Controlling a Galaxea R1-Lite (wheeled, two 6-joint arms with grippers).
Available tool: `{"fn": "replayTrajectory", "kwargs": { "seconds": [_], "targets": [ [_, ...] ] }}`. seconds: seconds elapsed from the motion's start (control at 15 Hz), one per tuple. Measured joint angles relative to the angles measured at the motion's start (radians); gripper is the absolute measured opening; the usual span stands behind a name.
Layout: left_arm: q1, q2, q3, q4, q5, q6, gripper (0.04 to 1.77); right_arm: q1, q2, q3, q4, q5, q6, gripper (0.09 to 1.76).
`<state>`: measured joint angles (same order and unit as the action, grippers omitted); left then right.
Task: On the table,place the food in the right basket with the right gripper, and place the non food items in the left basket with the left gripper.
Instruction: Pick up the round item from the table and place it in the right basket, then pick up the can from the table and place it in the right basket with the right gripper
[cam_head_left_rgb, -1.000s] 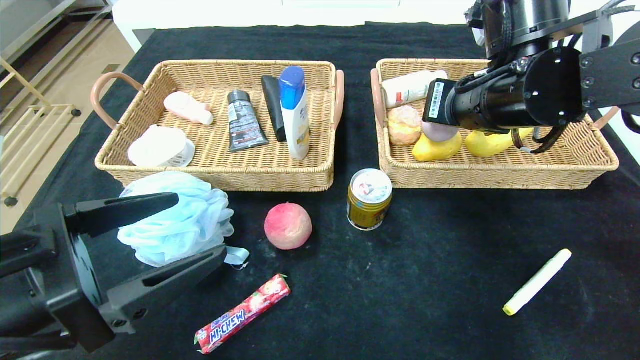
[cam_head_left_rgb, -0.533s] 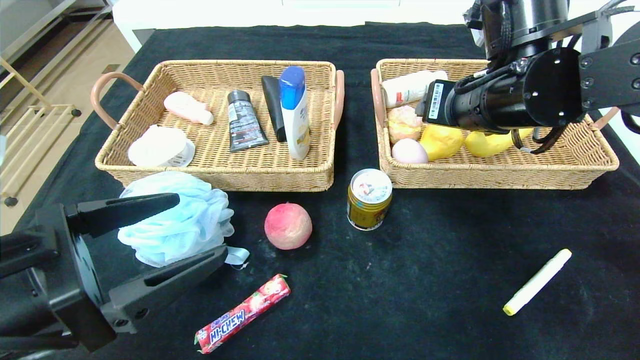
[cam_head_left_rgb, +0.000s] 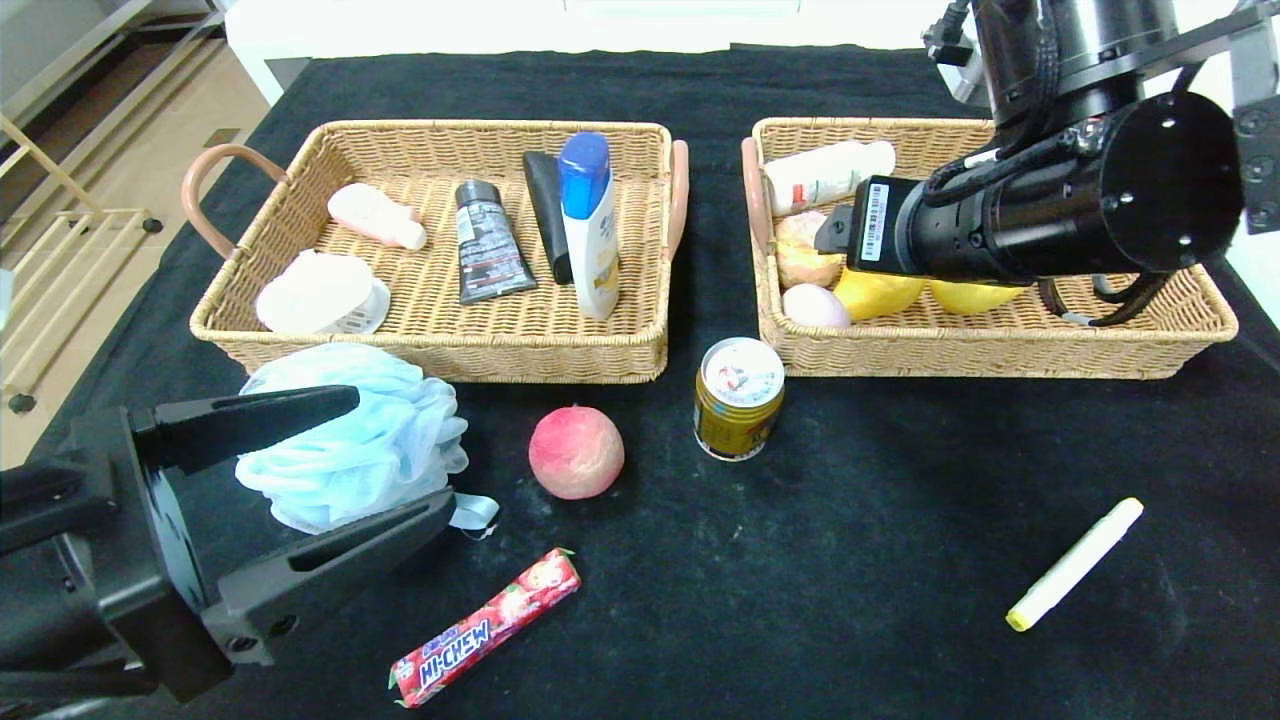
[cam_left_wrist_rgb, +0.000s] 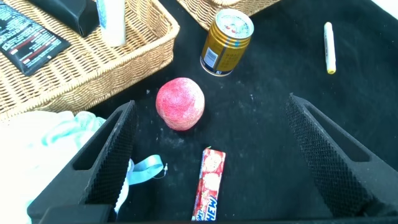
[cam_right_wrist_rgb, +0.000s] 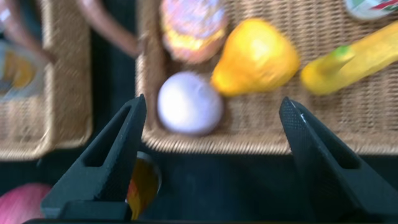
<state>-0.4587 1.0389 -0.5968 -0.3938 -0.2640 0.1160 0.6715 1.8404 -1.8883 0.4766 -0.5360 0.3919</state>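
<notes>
Two wicker baskets sit side by side toward the far edge of a black-covered table.

The left basket holds non-food items: a white round container in its near-left corner, a pale pink bottle farther back, a dark tube lying flat near the middle, a black object beside it, and a white bottle with a blue cap toward its right side.

The right basket holds food: a white bottle lying in its far-left corner, a frosted pastry at its left wall, a pale egg-shaped piece in its near-left corner, a yellow pear just beside the egg, and another yellow fruit partly hidden under the arm.

The right gripper hangs above the near-left corner of the right basket. Its fingers are spread wide and hold nothing; the egg lies below, apart from them.

On the table in front of the baskets, a light blue bath pouf lies against the near wall of the left basket. A pink peach sits near the middle, with an upright gold can beside it, just in front of the right basket's near-left corner. A red candy stick lies toward the near edge, and a yellow-tipped white marker lies toward the near-right corner.

The left gripper hovers at the near-left corner, fingers wide apart and empty, with the pouf outside them, beyond the left finger.
</notes>
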Motion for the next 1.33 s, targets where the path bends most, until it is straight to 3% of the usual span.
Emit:
{"fn": "replayTrajectory", "kwargs": {
  "seconds": [0.33, 0.73, 1.33],
  "targets": [
    [0.000, 0.000, 0.001, 0.002, 0.001, 0.001, 1.72, 0.132, -0.057, 0.066, 0.005, -0.002, 0.012, 1.64],
    [0.002, -0.005, 0.002, 0.002, 0.001, 0.002, 1.72, 0.251, -0.011, 0.063, 0.046, -0.046, 0.039, 1.68],
    [0.015, -0.009, 0.002, 0.002, 0.001, 0.003, 1.72, 0.267, 0.116, 0.017, 0.047, -0.097, 0.061, 1.70]
  ]
}}
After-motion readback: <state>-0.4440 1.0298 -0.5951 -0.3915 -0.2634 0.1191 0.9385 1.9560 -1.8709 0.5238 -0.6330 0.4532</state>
